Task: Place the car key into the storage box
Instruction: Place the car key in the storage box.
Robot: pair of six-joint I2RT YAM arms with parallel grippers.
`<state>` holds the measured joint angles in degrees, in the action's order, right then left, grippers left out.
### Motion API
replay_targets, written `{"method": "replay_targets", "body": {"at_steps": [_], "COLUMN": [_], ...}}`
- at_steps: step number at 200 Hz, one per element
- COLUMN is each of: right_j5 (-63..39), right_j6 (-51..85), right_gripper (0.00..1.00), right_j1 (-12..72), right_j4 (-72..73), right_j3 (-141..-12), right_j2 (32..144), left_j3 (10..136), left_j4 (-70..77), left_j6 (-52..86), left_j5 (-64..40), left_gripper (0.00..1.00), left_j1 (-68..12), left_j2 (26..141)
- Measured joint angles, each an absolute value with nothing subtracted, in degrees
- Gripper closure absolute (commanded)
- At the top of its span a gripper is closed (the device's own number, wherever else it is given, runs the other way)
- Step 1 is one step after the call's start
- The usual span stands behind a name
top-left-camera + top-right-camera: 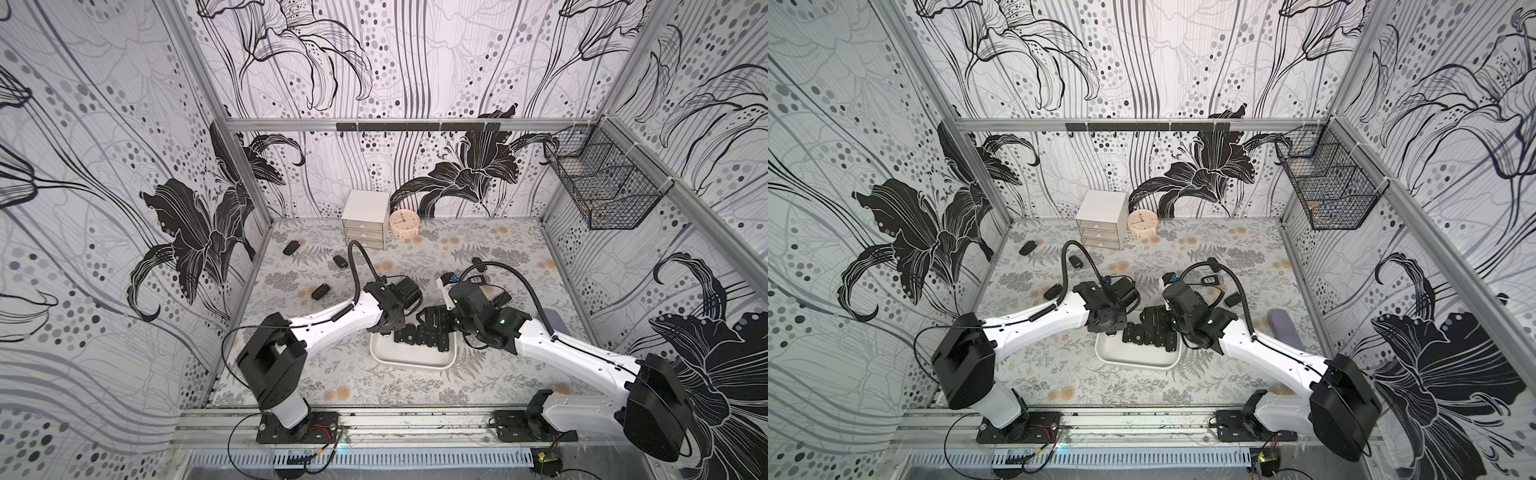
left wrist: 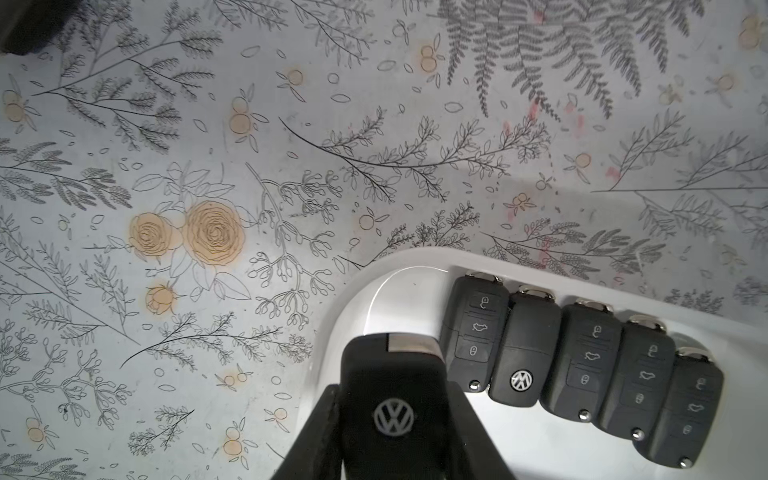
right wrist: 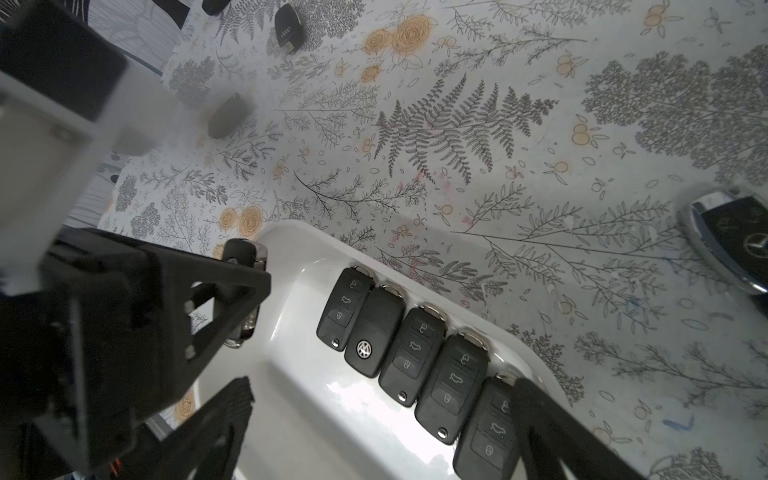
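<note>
The storage box [image 1: 409,362] lies nearest the front, at lower centre in both top views, on the flowered table [image 1: 374,386]. A row of five key fobs [image 2: 582,361] lies side by side along its far rim, each touching the next.

The left gripper [image 2: 392,401] is clamped on the car key [image 2: 390,370]. At bottom centre of the left wrist view its two black fingers [image 2: 322,419] press the key's sides, with the badge toward the camera. The key hangs over the left corner of the box, just beside the first fob of the row. Whether it touches the box floor cannot be told.

The right gripper [image 3: 384,390] is spread wide and grasps nothing. At the bottom of the right wrist view its fingers straddle the other end of the row. One finger [image 3: 552,432] crosses in front of the last fob, but contact cannot be told.

Farther back, loose fobs [image 1: 320,291] lie apart on the table at centre left of a top view. Against the back wall stand a white drawer cabinet [image 1: 365,216] and, just beside it, a round clock [image 1: 404,221]. A wire basket [image 1: 602,195] hangs at upper right.
</note>
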<state>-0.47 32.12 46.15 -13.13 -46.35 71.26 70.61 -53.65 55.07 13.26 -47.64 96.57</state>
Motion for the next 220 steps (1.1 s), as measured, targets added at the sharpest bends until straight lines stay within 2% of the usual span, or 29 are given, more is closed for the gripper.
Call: {"method": "replay_targets", "body": {"at_steps": [145,220], "right_j5": [-0.45,-0.45], "right_j6": [32.32,32.34], "right_gripper": [0.0,0.0], "right_j1": [45.93,45.56], "right_j4": [-13.3,-13.32], "right_j3": [-44.75,-44.73], "right_j2": [70.32,70.32], "left_j3": [72.69,75.02], "left_j4": [-51.11,-52.12], "left_j6": [52.45,50.76], "left_j5": [12.58,12.84], "left_gripper": [0.74,0.72], "left_j1": [-48.42,-48.34], "left_j2": [107.0,108.66]}}
